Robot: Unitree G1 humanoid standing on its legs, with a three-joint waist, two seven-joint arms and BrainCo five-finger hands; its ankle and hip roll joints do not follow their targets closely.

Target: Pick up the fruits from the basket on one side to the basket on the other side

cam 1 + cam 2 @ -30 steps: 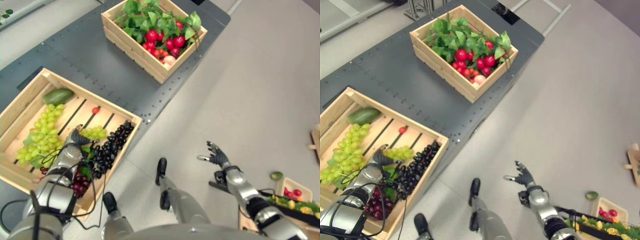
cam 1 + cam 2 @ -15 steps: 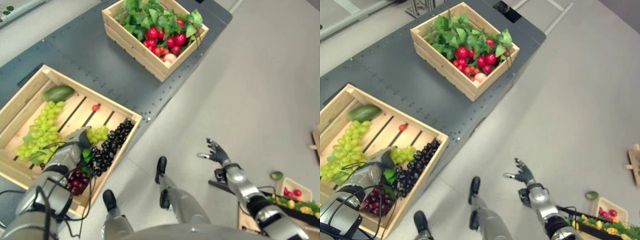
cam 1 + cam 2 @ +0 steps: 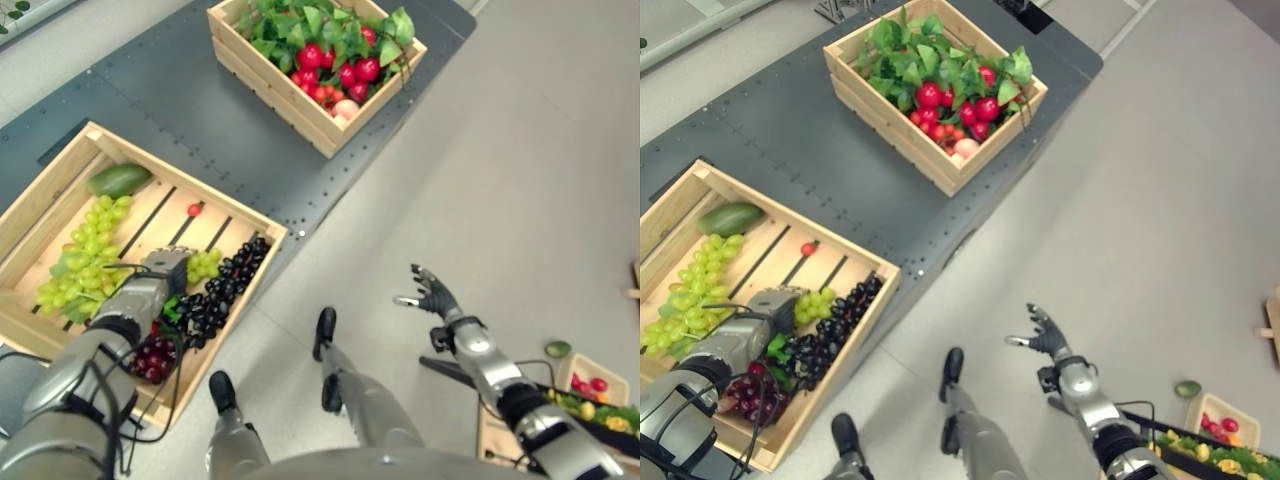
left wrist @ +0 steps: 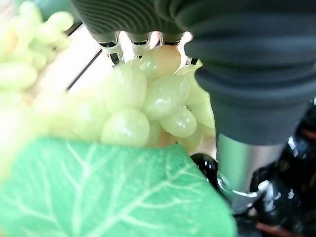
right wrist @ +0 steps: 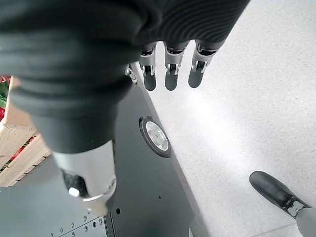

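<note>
Left hand (image 3: 150,290) is open at the small green grape bunch (image 3: 204,264) (low in crate) — right hand (image 3: 432,296) hovers, fingers spread.

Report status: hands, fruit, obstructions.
Left hand down in the near crate, fingers at the small green grape bunch; grip unclear. Right hand open over the floor, idle. Dark grapes crowd the bunch.

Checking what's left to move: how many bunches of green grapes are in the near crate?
2. A big bunch lies along the crate's left side; a smaller bunch sits mid-crate at the left hand, beside the dark grapes. The arm may hide more.
</note>
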